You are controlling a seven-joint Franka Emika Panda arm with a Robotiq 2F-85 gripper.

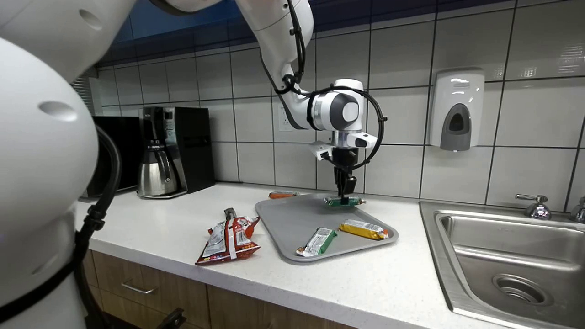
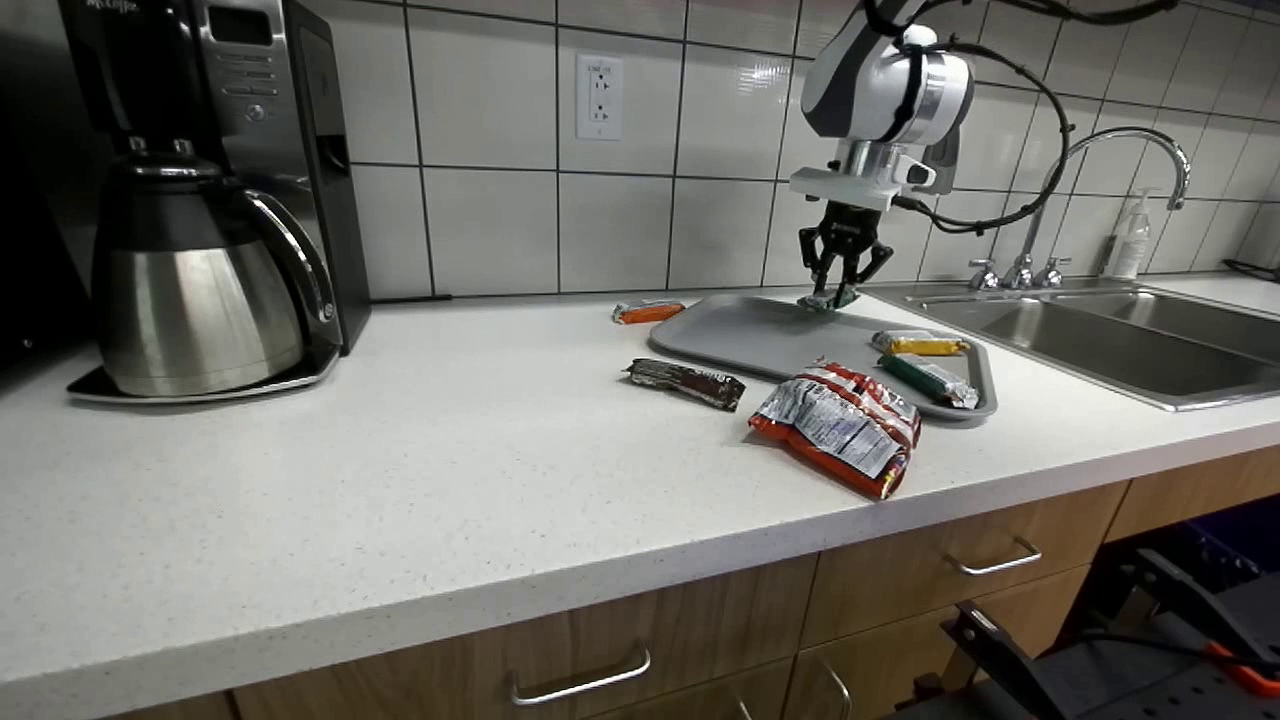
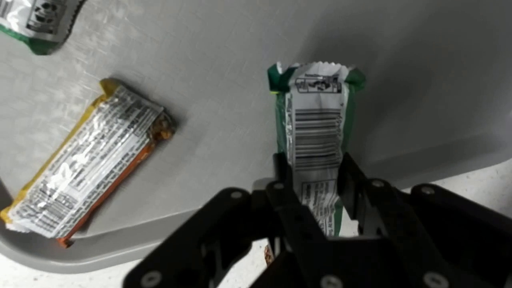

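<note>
We have the claw (image 3: 313, 171) clenched on a green bar (image 3: 318, 120), its fingers (image 3: 349, 180) against the two long sides near the middle. In both exterior views the bar is at the far edge of the grey tray (image 3: 224, 132), seemingly just above it; in the wrist view one end is over the tray's floor and the other passes its rim. To hold it well, we judge, we want a firm but gentle squeeze, since the thin wrapper looks crushable, and any move should be slow and level so neither end snags the rim. The bar is long and slim: white upward face with a barcode, glossy green sides, one end crimped into a toothed edge with flared corners. Farther out, a yellow bar (image 3: 84, 168) and a second green bar (image 1: 317, 242) lie on the tray; an orange bar (image 2: 648, 313), a brown bar (image 2: 690, 384) and a red bag (image 2: 840, 430) rest on the counter (image 2: 400, 450) around it.
</note>
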